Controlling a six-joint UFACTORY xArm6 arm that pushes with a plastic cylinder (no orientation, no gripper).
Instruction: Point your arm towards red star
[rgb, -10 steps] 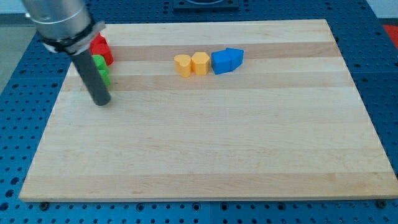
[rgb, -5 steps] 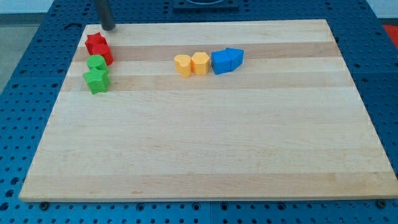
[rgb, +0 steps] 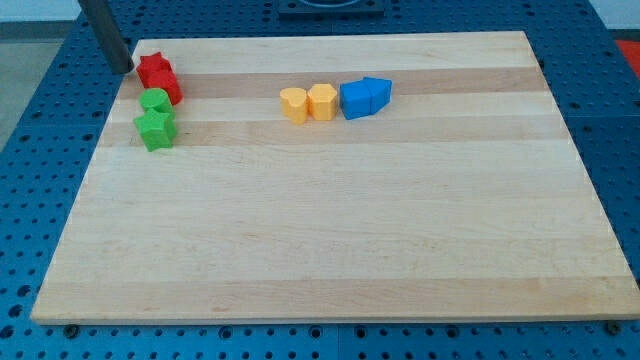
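Tip beside the red star, at the board's top-left corner

My tip (rgb: 124, 68), a bare rod with no jaws and holding nothing, sits just left of the red star (rgb: 155, 72). Drifting right could knock it into the red block (rgb: 170, 88) at its lower right or the green blocks (rgb: 155, 118) below. The star shows no clear long axis or heading.

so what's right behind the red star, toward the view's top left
My tip stands just off the red star's left edge, near the wooden board's corner. Whether they touch, I cannot tell. Another red block sits against the star's lower right.
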